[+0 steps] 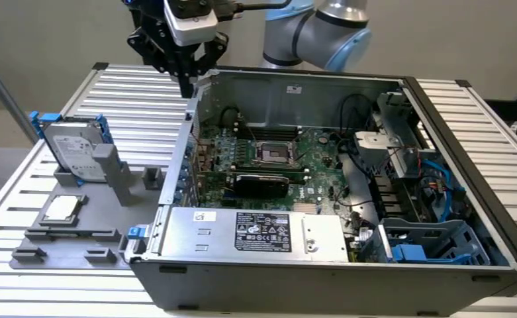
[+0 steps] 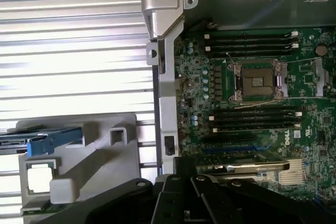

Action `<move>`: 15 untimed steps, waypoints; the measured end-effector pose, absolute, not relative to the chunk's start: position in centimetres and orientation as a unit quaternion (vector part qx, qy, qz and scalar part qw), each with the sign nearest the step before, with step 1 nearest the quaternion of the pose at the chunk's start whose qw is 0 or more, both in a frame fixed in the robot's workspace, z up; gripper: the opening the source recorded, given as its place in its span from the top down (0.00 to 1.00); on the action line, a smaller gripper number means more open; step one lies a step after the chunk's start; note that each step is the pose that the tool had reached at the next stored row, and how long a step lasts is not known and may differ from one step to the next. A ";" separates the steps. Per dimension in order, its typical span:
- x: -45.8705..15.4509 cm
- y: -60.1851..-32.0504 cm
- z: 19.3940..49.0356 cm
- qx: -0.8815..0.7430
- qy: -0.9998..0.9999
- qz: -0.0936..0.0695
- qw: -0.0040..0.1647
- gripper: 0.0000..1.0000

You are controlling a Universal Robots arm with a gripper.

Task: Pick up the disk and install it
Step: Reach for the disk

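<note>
One disk (image 1: 75, 149) upright in its stand (image 1: 126, 187), well apart from the gripper (image 1: 187, 86).
Jaws pressed together, empty. Disk looks stiff, weighty, fragile; best gripped by blue frame (image 1: 36, 121) edges.

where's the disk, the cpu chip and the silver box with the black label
disk (image 1: 70, 147): exterior view, on its white label
cpu chip (image 1: 61, 208): exterior view, middle of its silver top
silver box (image 1: 196, 238): exterior view, bare metal beside the black label
</note>
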State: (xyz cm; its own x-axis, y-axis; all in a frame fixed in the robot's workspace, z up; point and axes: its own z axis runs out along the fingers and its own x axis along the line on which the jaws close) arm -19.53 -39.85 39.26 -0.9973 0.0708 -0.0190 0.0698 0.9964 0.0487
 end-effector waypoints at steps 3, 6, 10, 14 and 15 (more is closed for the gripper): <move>-20.9 -39.8 39.3 0.035 0.999 0.024 0.010 0.89; -22.3 -39.7 39.3 0.035 0.999 0.024 0.010 0.89; -24.1 -39.6 39.3 0.035 0.999 0.024 0.010 0.89; -25.9 -39.3 39.3 0.035 0.999 0.024 0.010 0.89; -26.4 -39.2 39.3 0.035 0.999 0.024 0.010 0.89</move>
State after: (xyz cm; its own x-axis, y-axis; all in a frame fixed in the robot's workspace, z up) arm -26.38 -39.24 39.26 -0.9973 0.0710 -0.0190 0.0700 0.9964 0.0487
